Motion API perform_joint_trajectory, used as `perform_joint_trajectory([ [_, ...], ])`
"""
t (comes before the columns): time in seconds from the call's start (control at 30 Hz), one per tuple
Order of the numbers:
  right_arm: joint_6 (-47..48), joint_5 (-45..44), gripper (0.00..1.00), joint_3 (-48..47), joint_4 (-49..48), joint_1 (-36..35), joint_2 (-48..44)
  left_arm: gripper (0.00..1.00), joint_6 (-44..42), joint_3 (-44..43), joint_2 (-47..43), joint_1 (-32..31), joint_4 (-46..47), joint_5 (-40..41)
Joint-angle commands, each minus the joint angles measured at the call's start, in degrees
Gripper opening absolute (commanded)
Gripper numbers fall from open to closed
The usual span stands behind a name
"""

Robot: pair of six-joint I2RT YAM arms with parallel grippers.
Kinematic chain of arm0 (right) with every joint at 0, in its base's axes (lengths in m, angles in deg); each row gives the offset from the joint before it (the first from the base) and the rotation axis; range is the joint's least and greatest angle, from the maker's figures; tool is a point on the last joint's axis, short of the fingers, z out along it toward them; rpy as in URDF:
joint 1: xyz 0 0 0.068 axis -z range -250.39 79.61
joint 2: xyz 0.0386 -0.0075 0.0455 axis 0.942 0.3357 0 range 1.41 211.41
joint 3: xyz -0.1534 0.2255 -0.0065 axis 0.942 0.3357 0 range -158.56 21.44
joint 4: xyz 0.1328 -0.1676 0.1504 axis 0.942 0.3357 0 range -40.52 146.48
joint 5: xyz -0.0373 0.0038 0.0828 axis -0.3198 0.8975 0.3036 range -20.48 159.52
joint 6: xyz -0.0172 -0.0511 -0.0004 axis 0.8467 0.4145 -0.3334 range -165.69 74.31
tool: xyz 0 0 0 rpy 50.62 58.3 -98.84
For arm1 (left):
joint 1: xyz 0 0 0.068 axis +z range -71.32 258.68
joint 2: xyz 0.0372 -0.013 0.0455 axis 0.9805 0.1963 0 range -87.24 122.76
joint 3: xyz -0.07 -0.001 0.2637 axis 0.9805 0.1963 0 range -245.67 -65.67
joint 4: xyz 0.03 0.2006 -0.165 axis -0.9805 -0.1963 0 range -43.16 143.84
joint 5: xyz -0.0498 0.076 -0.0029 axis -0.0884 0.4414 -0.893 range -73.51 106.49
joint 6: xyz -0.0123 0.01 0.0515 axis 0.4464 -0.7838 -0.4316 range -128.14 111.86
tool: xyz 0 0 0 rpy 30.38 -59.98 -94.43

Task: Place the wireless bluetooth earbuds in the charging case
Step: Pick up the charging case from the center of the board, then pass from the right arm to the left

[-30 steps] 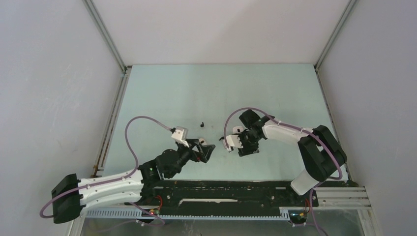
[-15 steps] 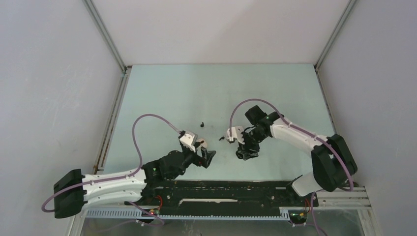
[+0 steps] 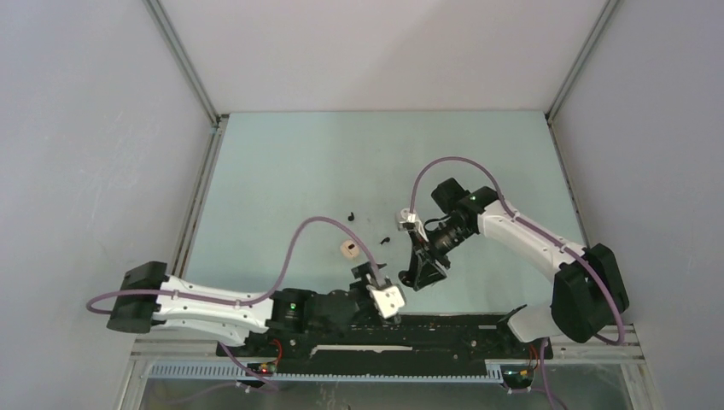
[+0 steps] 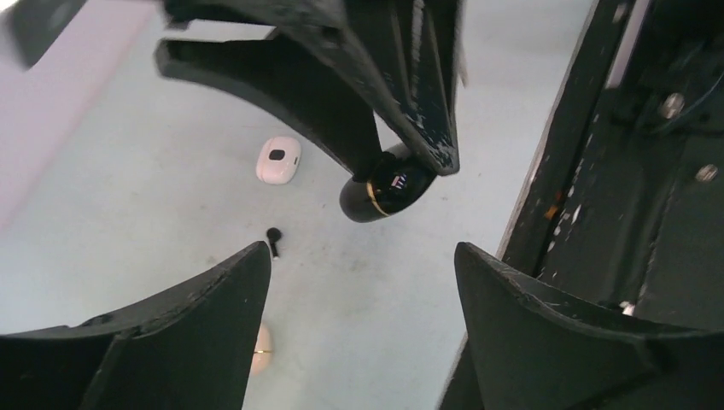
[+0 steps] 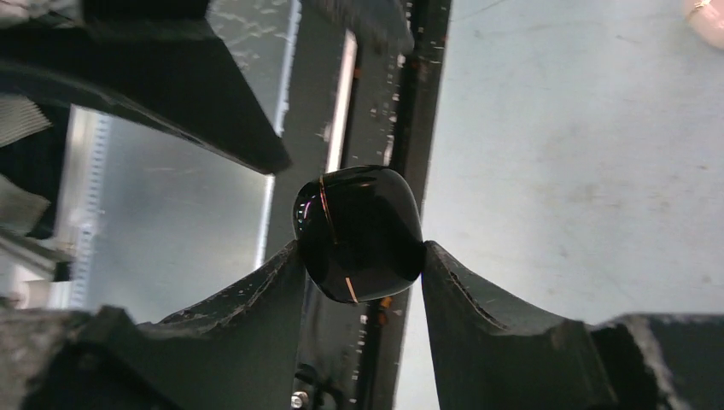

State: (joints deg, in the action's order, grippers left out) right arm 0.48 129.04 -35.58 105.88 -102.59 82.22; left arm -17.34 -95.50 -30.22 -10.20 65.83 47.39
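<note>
My right gripper [image 5: 360,254] is shut on a glossy black charging case [image 5: 359,231] with a thin gold seam. It holds the case above the table near the front rail. The case also shows in the left wrist view [image 4: 388,184] between the right fingers [image 4: 410,94]. My left gripper [image 4: 363,256] is open and empty, close to the right gripper [image 3: 423,272] and facing it. One black earbud [image 4: 273,239] lies on the table beyond the left fingers, and it shows from above [image 3: 384,240]. Another black earbud [image 3: 351,216] lies farther back.
A white pebble-like case [image 4: 277,160] lies on the table past the black earbud. A cream case [image 3: 347,248] lies left of centre, half hidden behind my left finger [image 4: 260,350]. The black front rail [image 3: 444,329] runs right beside both grippers.
My left arm has swung right, away from the cream case, and its gripper is now by the front rail below the right gripper. My right gripper has risen with the black case.
</note>
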Motion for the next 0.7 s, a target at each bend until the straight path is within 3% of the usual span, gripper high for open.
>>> perform_joint_trajectory([
  [0.0, 8.3, 8.17, 0.29, -3.82, 11.65, 0.33, 3.34, 0.82, -15.51, -5.23, 6.17, -4.28, -6.85, 7.44],
  [0.23, 19.89, 9.8, 0.25, -6.44, 23.16, 0.35, 7.68, 0.66, -19.21, -8.28, 9.72, -4.46, -6.76, 4.63],
  [0.47, 20.1, 9.73, 0.25, -6.44, 23.31, -0.04, 6.2, 0.63, -19.02, -7.22, 5.63, -3.27, -5.51, -1.72],
  [0.67, 19.79, 9.39, 0.25, -6.43, 23.06, -0.8, 5.51, 0.53, -20.23, -8.0, 5.47, -2.48, -6.15, -8.19],
])
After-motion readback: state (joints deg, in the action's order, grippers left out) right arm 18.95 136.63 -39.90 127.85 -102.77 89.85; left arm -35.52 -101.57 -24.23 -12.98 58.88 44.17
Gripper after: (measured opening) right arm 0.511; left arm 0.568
